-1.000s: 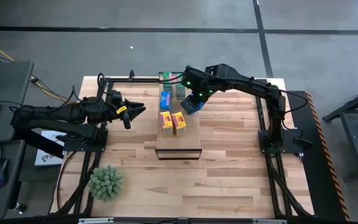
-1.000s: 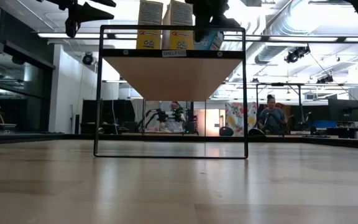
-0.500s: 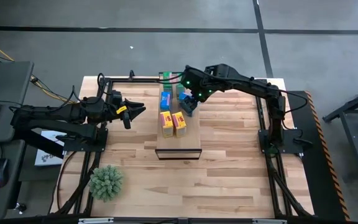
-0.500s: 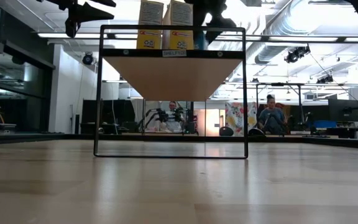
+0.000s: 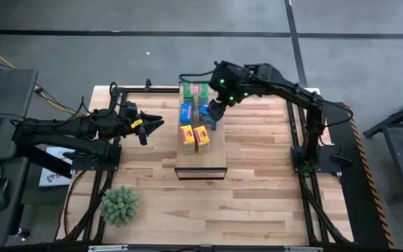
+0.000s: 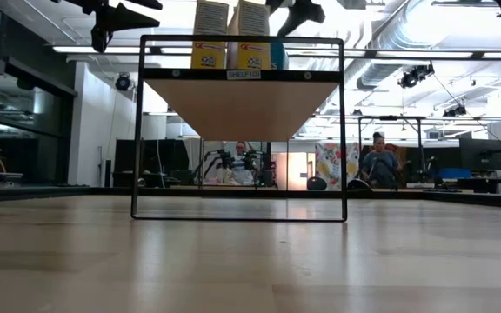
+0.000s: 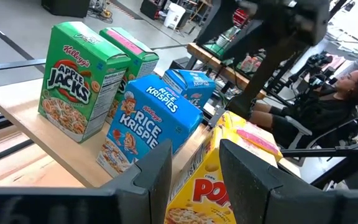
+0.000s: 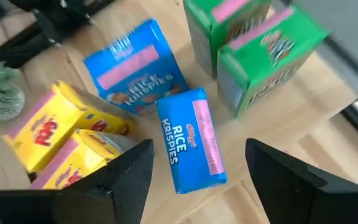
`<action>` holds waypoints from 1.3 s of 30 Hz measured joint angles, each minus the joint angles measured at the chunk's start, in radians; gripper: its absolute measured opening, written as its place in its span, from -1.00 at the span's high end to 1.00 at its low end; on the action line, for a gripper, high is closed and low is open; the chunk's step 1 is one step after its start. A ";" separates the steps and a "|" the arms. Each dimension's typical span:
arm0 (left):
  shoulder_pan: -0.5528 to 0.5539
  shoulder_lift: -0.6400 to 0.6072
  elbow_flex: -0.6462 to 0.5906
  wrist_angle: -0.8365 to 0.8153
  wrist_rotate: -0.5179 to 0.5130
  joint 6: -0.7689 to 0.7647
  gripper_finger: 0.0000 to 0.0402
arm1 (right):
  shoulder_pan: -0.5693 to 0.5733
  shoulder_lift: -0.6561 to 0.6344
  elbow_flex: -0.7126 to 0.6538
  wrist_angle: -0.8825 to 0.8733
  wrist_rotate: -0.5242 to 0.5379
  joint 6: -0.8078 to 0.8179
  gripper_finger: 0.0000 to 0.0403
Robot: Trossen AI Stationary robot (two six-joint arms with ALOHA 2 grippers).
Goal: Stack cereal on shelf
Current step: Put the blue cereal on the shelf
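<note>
The shelf point(image 5: 201, 162) is a pale plank raised on a black wire frame point(image 6: 137, 130). Six small cereal boxes stand on it in pairs: two green point(image 5: 194, 90) at the far end, two blue point(image 5: 186, 112) in the middle, two yellow point(image 5: 194, 137) nearer. My right gripper point(image 8: 199, 148) hovers open above the right-hand blue box point(image 8: 191, 140), its fingers on either side of it and clear of it. My left gripper point(image 5: 149, 126) waits open to the left of the shelf, level with the boxes, with nothing between its fingers.
A spiky green plant ball point(image 5: 119, 204) sits near the table's near left corner. The near end of the shelf point(image 5: 201, 168) is bare wood. In the low view, people point(image 6: 378, 165) sit in the room far behind the table.
My right gripper has set the tilted blue box down upright on the shelf beside the other blue box, opened and let go. It has then risen and drawn back a little toward the far edge. The box stays standing.
</note>
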 joint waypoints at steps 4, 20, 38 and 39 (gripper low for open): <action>0.000 0.000 0.000 0.000 0.000 0.000 0.37 | 0.001 -0.021 0.025 -0.030 0.005 -0.061 -0.23; 0.000 0.000 0.000 0.001 0.000 -0.026 0.37 | 0.012 -0.556 -0.932 0.450 0.047 0.074 0.94; 0.000 0.000 0.000 0.000 -0.012 -0.055 0.37 | -0.024 -0.525 -1.344 1.234 0.155 0.276 1.00; 0.000 0.000 0.000 0.000 -0.012 -0.057 0.37 | -0.019 -0.514 -1.336 1.239 0.148 0.278 1.00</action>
